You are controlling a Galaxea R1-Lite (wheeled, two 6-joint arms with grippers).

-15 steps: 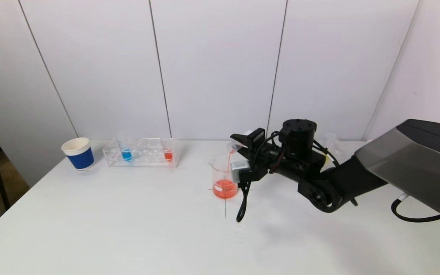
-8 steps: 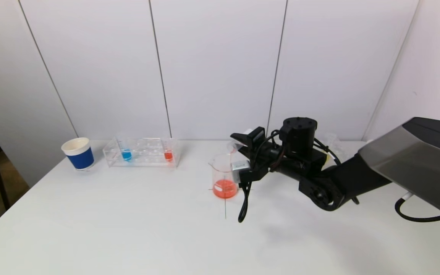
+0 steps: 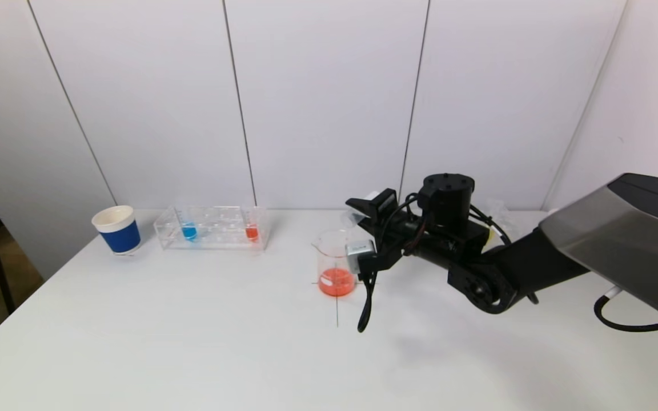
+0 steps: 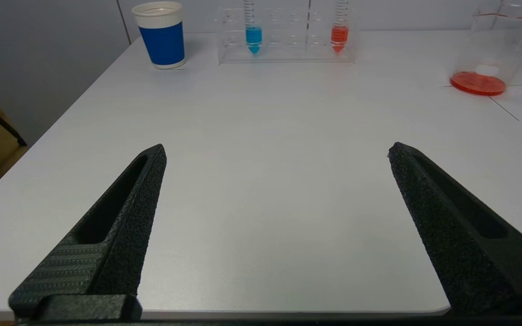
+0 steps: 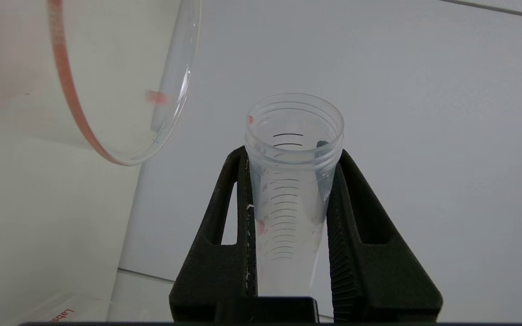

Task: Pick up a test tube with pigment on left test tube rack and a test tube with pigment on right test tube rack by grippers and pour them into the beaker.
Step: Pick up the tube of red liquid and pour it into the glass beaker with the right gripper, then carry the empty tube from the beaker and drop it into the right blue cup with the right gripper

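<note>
My right gripper (image 3: 365, 215) is shut on a clear graduated test tube (image 5: 292, 181). It holds the tube tilted, mouth (image 3: 352, 217) just above the rim of the glass beaker (image 3: 336, 262). The tube looks empty apart from a few red drops. The beaker holds red liquid at its bottom and shows beside the tube in the right wrist view (image 5: 120, 81). The left rack (image 3: 215, 228) holds a blue-pigment tube (image 3: 189, 230) and a red-pigment tube (image 3: 252, 231). My left gripper (image 4: 277, 151) is open and empty, well above the table's near left edge.
A blue paper cup (image 3: 117, 229) stands left of the left rack. A clear right rack (image 3: 497, 211) sits at the back, mostly hidden behind my right arm. A black cable (image 3: 366, 302) hangs from the right wrist beside the beaker. A wall stands close behind the table.
The red stream from the tube into the beaker has stopped. My right gripper has stayed in place with the tube. The left gripper has not moved.
</note>
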